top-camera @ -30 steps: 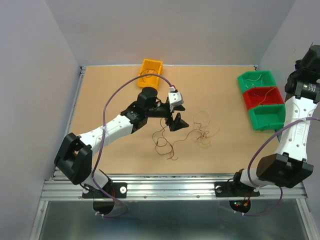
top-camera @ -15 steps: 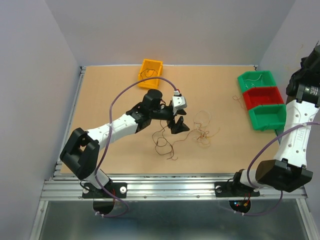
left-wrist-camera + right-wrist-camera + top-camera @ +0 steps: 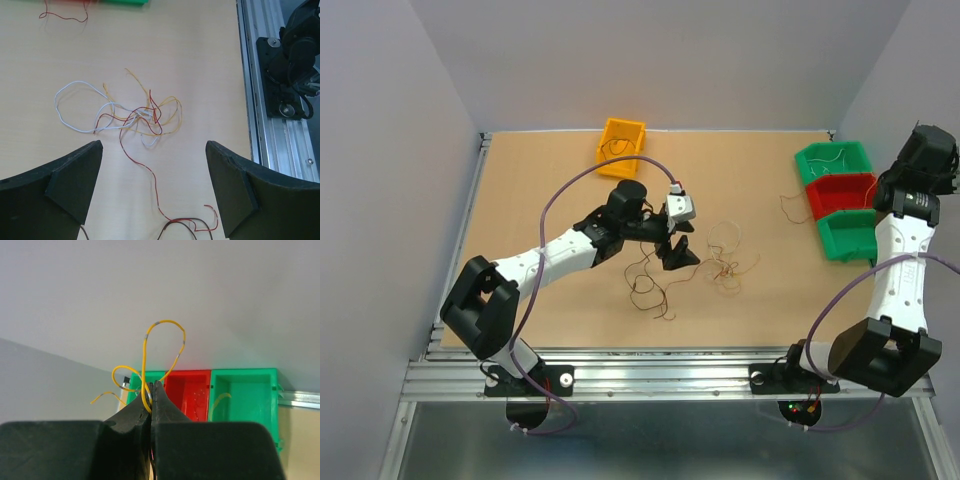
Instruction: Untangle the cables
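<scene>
**A:** What's lying on your counter?

**B:** Your flat tan wooden counter (image 3: 540,190) has a knot of hair-thin white, yellow and red cables (image 3: 140,117) near its middle. One red strand trails from it toward a dark brown curly wire (image 3: 645,285) closer to the near edge.

**A:** And along the edges?

**B:** At the far edge you have an orange plastic bin (image 3: 623,125). On your right sits a row of three plastic bins, green, red, green (image 3: 825,232), with a thin reddish wire (image 3: 792,205) on the bare surface just beside it.

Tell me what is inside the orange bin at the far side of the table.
A thin dark cable loops inside the orange bin, visible only in the top view. Whether more strands lie under it, or against the bin's near wall, is too small to tell.
</scene>
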Available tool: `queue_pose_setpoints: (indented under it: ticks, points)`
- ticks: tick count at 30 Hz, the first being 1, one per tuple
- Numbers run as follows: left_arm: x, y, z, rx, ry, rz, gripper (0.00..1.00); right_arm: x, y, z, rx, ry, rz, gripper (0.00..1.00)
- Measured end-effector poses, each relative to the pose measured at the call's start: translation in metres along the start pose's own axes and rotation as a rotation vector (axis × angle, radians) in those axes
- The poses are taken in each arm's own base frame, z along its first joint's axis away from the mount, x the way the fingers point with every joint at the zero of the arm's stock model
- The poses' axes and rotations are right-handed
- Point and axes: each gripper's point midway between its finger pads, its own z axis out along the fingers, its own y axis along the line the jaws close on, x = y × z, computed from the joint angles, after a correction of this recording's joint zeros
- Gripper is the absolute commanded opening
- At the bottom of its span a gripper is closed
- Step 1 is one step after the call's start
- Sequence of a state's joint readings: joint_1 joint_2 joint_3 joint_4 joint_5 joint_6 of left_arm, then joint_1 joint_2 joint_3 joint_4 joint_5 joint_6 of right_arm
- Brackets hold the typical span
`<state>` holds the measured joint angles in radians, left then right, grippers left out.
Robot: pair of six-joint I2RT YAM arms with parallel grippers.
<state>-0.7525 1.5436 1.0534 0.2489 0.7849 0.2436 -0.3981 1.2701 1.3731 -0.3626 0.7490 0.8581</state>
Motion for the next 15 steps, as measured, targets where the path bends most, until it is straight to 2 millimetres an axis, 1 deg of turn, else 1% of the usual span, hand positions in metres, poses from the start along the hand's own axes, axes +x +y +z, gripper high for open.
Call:
queue_pose_setpoints:
  ticks: [3,8,12,15]
  points:
    - [0.000,0.000,0.000,0.000,0.001,0.003,0.96,0.007,-0.007,0.002,0.017,0.006,0.001,0.01]
    - [0.001,-0.001,0.000,0.003,0.006,0.007,0.96,0.014,-0.008,0.003,0.014,0.018,0.028,0.01]
    - [0.002,-0.002,0.001,0.007,0.007,0.013,0.96,0.039,-0.034,0.006,0.059,0.051,0.018,0.01]
    - [0.002,-0.003,0.001,0.010,0.010,0.014,0.96,0.062,-0.056,0.009,0.103,0.081,0.008,0.01]
